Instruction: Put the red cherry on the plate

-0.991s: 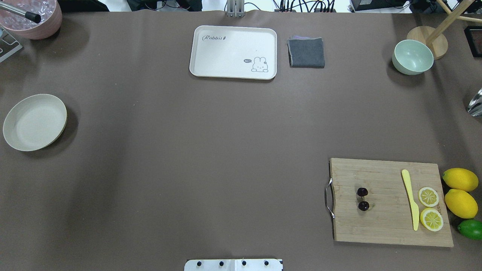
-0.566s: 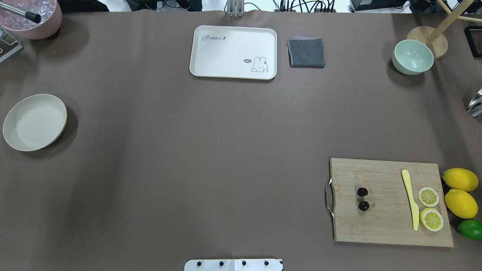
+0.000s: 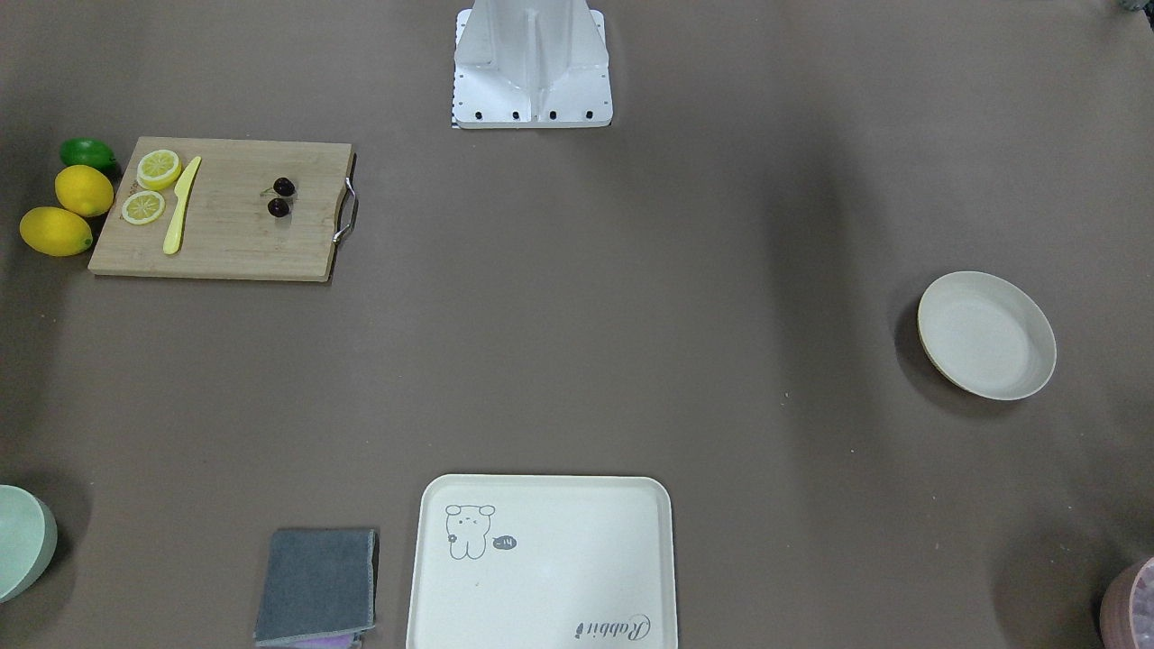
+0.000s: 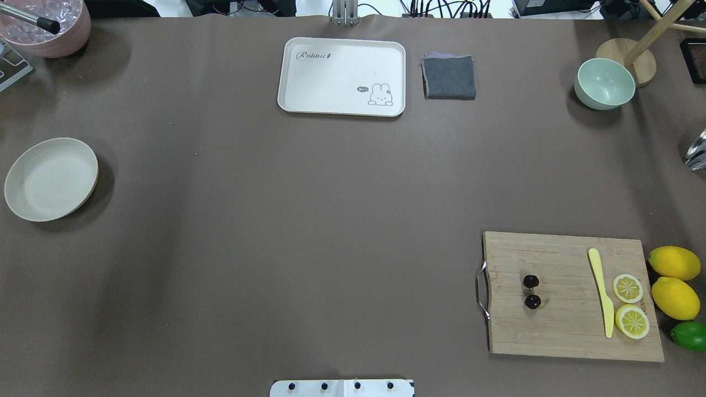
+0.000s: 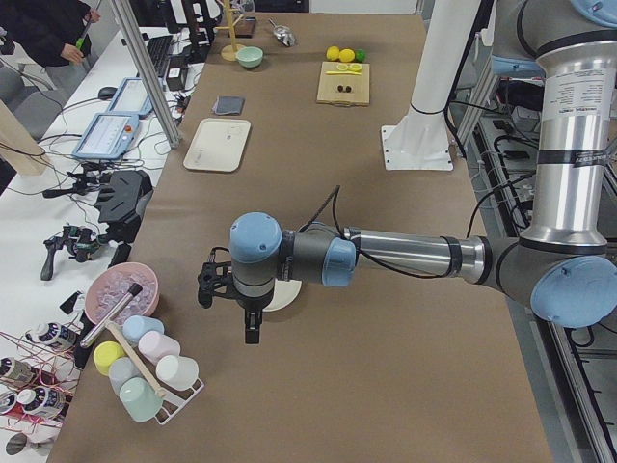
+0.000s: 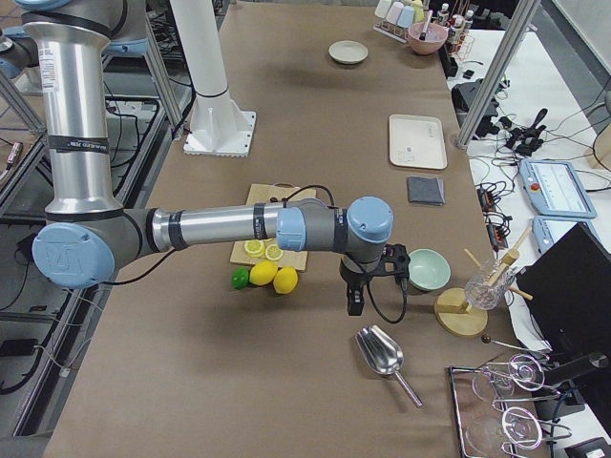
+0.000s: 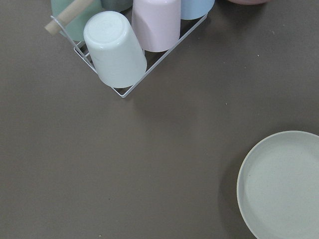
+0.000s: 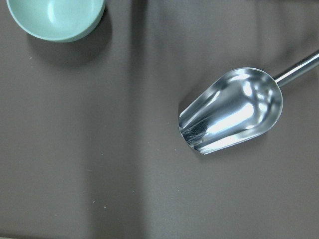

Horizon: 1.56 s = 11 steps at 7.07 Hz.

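The red cherry (image 4: 531, 291) is a pair of dark round fruits on the wooden cutting board (image 4: 557, 325), near its handle end; it also shows in the front-facing view (image 3: 280, 197). The cream plate (image 4: 51, 179) sits empty at the table's far left edge, and the left wrist view catches its rim (image 7: 281, 186). My left gripper (image 5: 251, 331) hangs above the table beside the plate. Far from the cherry, my right gripper (image 6: 355, 301) hovers past the lemons, near the green bowl. I cannot tell whether either gripper is open or shut.
On the board lie a yellow knife (image 4: 602, 292) and two lemon slices (image 4: 629, 304). Whole lemons (image 4: 674, 281) and a lime (image 4: 689, 335) lie beside it. A rabbit tray (image 4: 342, 76), grey cloth (image 4: 449, 76), green bowl (image 4: 604, 84), metal scoop (image 8: 232, 109) and cup rack (image 7: 124, 40) stand around.
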Each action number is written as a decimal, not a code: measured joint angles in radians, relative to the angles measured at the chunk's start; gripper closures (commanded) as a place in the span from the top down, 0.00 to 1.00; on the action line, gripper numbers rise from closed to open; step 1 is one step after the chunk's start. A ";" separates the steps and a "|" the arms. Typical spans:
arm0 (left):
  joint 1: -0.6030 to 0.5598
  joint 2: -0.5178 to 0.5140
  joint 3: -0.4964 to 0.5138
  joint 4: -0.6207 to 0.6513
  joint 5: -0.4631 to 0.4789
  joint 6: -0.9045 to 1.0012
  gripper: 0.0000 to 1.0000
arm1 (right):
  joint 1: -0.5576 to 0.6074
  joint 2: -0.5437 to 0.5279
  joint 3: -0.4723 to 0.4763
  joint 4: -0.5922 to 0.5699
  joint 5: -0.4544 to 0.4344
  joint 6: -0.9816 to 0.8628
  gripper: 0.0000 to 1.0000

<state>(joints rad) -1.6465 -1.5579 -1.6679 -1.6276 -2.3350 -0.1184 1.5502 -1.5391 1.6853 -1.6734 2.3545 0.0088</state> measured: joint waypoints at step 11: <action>0.098 -0.022 0.068 -0.251 -0.072 -0.180 0.98 | -0.031 0.058 0.009 0.000 -0.002 0.115 1.00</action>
<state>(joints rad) -1.5485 -1.5796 -1.6003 -1.8782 -2.4071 -0.2989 1.5193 -1.4815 1.6948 -1.6736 2.3529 0.1235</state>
